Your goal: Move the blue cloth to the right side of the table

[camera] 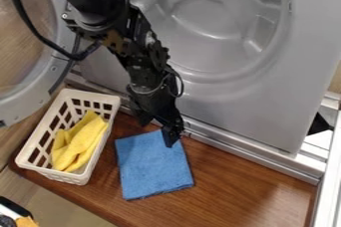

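Observation:
My gripper (160,130) hangs down over the top edge of the blue cloth (154,165), its fingers spread apart. One fingertip overlaps the cloth's upper right part in the view, while the other stands farther left, just above the top edge. Whether either tip touches the cloth, I cannot tell. The cloth lies flat as a folded rectangle on the brown wooden table (243,191), left of its middle and just right of a white basket.
The white basket (85,177) at the left holds a yellow cloth (81,144). A large grey machine panel (266,106) with a metal rail (246,147) runs along the table's back. A round door (59,64) stands at the upper left. White framing borders the right side.

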`<state>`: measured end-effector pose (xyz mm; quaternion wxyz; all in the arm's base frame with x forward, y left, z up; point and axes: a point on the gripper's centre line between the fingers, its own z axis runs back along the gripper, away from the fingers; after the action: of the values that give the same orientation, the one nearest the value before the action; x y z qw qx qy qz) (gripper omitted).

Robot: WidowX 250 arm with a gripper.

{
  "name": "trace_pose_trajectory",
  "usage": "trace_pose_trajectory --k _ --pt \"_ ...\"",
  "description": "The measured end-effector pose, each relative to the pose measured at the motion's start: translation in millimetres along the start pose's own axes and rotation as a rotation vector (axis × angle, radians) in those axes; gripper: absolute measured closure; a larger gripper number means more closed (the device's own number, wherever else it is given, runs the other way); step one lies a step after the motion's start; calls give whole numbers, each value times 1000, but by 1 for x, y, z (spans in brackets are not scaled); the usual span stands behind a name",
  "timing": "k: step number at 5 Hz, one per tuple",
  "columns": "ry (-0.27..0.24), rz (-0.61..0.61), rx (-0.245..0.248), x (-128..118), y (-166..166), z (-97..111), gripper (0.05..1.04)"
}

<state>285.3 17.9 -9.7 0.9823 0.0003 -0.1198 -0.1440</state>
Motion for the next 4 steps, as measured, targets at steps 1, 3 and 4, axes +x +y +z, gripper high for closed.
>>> trace_pose_trajectory --k 1,3,4 --pt "20 4 -8 -5 -1 -6 83" --pt "41 34 -1 -18 4 -24 83" --pt "64 40 20 -24 9 -33 83"
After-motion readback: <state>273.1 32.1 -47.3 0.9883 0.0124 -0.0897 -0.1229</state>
